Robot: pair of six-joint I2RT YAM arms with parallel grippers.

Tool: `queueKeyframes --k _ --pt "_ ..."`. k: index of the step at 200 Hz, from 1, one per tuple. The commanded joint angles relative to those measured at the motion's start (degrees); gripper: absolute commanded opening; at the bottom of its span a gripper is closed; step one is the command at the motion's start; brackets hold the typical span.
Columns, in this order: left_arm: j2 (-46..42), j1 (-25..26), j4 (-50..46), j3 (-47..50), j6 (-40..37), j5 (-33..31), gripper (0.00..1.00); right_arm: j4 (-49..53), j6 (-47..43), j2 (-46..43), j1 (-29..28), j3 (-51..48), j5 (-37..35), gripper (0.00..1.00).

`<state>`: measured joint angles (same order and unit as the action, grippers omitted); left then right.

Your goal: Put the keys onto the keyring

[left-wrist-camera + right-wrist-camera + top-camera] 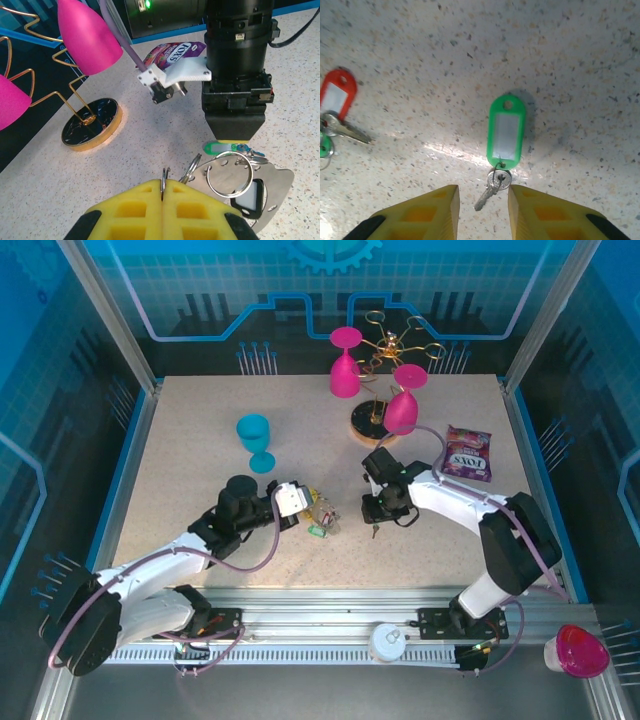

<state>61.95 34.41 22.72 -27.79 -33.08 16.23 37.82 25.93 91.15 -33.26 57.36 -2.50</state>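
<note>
My left gripper [163,186] is shut on a thin metal ring seen edge-on, the keyring [163,176]. Beside it, on a perforated metal plate [280,182], lie a round silver ring [210,182] and a black tag [248,198]. A key with a green tag [506,129] lies flat on the table. Its metal blade [487,196] sits between the fingers of my open right gripper [483,200] without touching either. A red-tagged key [337,97] lies to the left. From above, my left gripper [298,502] and my right gripper [377,512] flank a small cluster of keys [322,521].
A gold stand on a round dark base [367,421] carries upside-down pink glasses [345,362] at the back. A blue goblet [256,441] stands at the back left. A candy bag [468,453] lies to the right. A white lid [387,642] and a pink cup [578,651] rest by the front rail.
</note>
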Motion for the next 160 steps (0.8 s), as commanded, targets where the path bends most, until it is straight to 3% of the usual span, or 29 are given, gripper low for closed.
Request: queueKeyframes --k 1,160 --pt "-1.5 0.5 0.2 0.0 1.4 -0.3 0.00 4.4 -0.4 2.3 -1.0 2.6 -1.8 0.31" --pt "-1.4 0.6 0.0 0.1 -0.2 1.4 0.00 8.9 -2.6 9.8 -2.6 6.6 -4.9 0.19"
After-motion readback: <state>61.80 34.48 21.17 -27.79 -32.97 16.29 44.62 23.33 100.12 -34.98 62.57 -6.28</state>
